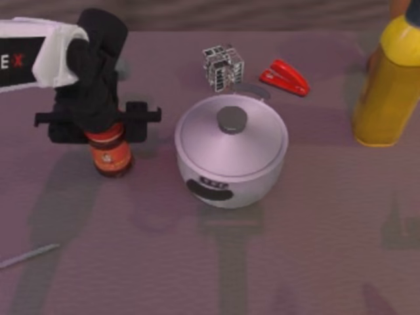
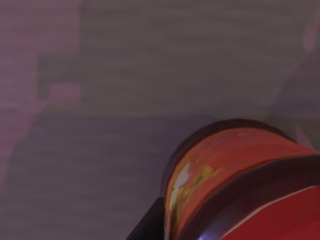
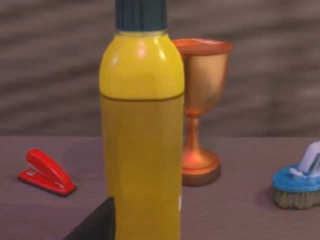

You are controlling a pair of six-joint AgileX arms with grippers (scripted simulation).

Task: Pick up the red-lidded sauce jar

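Observation:
The red-lidded sauce jar [image 1: 111, 156] stands upright on the left part of the table, with dark contents and an orange-red label. My left gripper [image 1: 98, 128] hangs straight above it and covers most of its lid. In the left wrist view the sauce jar [image 2: 225, 170] fills the corner, and a dark finger [image 2: 150, 225] shows at its side. The gripper is open over the jar. My right gripper [image 3: 95, 222] is out of the top view and shows only as a dark edge in its own wrist view, close to the yellow bottle.
A grey lidded pot [image 1: 231, 149] sits just right of the jar. Behind it are a mirrored cube [image 1: 223, 65] and a red stapler [image 1: 284, 77]. A tall yellow bottle [image 1: 387, 82] stands at the right edge. A copper goblet [image 3: 200, 105] and blue brush [image 3: 297, 187] lie beyond.

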